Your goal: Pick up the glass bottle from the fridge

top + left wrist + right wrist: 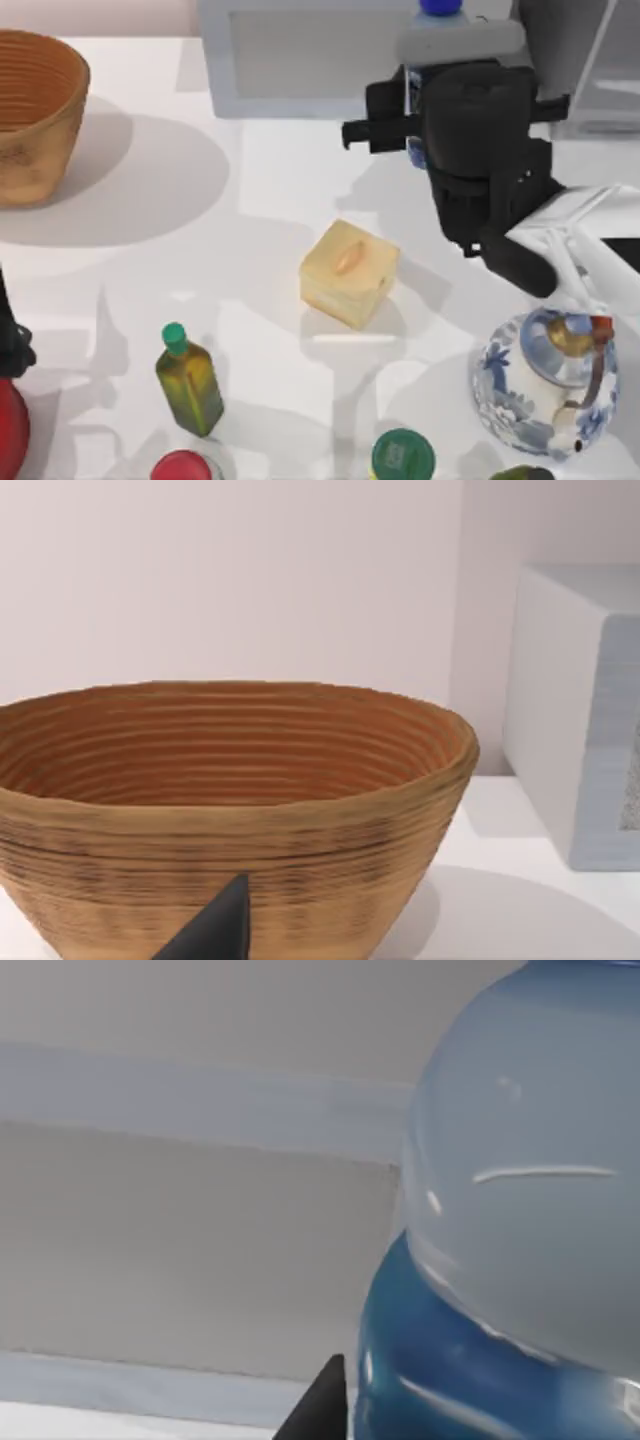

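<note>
My right claw (412, 128), upper right of the top view, grips the glass bottle (440, 8) below its cap for lifting.

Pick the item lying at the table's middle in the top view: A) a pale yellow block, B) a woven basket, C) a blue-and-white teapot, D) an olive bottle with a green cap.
A: the pale yellow block lies mid-table, with the basket at far left, the teapot at lower right and the olive bottle at lower left.
</note>
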